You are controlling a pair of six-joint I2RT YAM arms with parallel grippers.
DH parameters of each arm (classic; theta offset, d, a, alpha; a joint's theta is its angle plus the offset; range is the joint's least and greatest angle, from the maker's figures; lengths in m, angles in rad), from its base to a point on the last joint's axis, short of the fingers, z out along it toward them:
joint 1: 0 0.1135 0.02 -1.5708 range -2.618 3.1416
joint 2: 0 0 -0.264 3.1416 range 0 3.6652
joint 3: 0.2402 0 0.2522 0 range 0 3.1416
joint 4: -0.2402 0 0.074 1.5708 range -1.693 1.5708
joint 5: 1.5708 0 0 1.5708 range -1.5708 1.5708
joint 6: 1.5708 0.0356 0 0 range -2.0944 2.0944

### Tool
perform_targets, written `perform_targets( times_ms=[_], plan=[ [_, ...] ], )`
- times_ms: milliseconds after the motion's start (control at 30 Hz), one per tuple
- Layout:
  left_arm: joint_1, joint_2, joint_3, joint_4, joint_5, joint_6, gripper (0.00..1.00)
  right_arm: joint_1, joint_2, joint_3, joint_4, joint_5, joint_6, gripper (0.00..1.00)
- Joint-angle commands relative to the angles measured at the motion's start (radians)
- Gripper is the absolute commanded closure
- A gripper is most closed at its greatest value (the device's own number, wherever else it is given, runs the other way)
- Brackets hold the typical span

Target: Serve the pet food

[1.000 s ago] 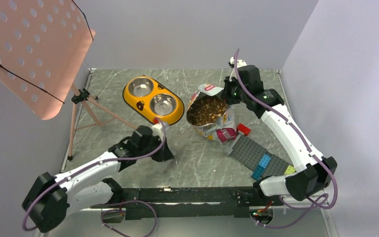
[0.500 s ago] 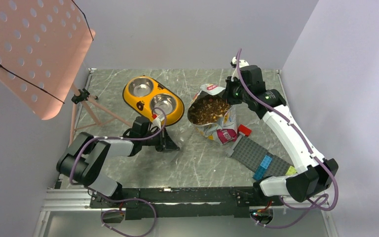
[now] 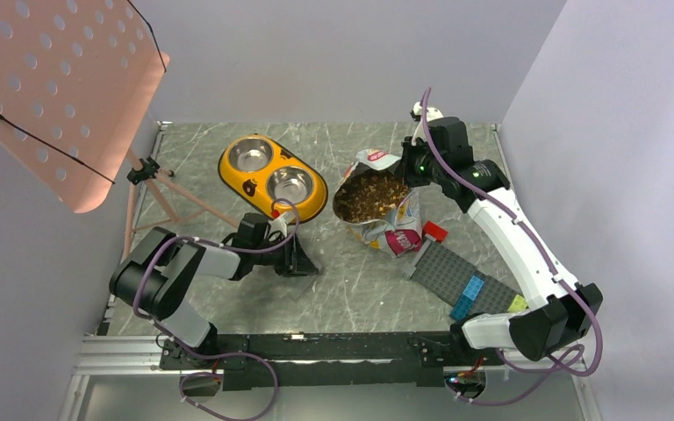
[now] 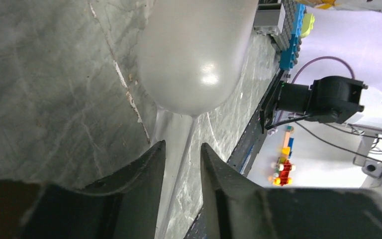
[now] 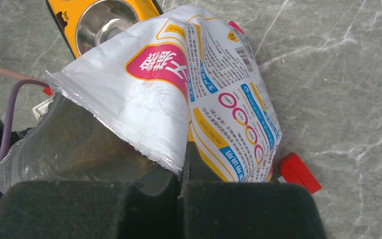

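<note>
- The pet food point(image 3: 369, 195) lay as a brown heap of kibble inside an open bag point(image 3: 395, 235). It sat just beside and below the right jaws, well apart from the left jaws.
- The bag leaned; its long axis ran from the base on the counter point(image 3: 351, 289) up to the mouth, which faced upward at the right jaws.
- The right jaws were pressed together on the bag's rim, with the foil edge pinched between them.
- The left jaws were opening around the handle of a white spoon point(image 4: 194, 55). Its bowl lay straight ahead of them, rounded back toward the wrist camera.
- A yellow double bowl point(image 3: 272, 178) stood just beyond the left jaws; both cups showed bare steel.
- A red block point(image 3: 433, 231) and a grey baseplate point(image 3: 448, 267) lay nearer the arm bases than the right jaws.
- The counter was grey-green marble pattern, enclosed by pale walls point(image 3: 333, 53). A pink perforated stand point(image 3: 53, 96) stood left of the left jaws.
</note>
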Motion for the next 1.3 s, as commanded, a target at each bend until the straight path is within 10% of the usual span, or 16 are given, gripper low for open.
perform_targets(
  times_ms=[0,333,567,700,967,1167,1267],
  plan=[
    [0.002,-0.033,0.021,-0.123,-0.086,0.117,0.59,-0.007,-0.088,0.016,-0.004,-0.014,0.021,1.0],
    [0.002,-0.068,0.07,-0.228,-0.097,0.162,0.55,-0.006,-0.082,0.017,0.0,-0.031,0.031,1.0],
    [0.002,0.021,0.122,-0.253,-0.103,0.104,0.76,-0.006,-0.077,0.022,-0.002,-0.03,0.032,1.0],
    [-0.003,0.05,0.089,-0.037,-0.006,-0.064,0.91,-0.006,-0.077,0.027,-0.006,-0.024,0.03,1.0],
    [-0.05,0.233,-0.076,0.889,0.037,-0.652,0.97,-0.007,-0.069,0.039,-0.004,-0.014,0.031,1.0],
    [-0.044,0.435,-0.132,1.124,-0.02,-0.755,0.88,-0.007,-0.065,0.048,-0.01,-0.015,0.027,1.0],
    [-0.036,0.408,-0.151,0.995,-0.021,-0.66,0.81,-0.007,-0.066,0.049,-0.016,-0.011,0.023,1.0]
  ],
)
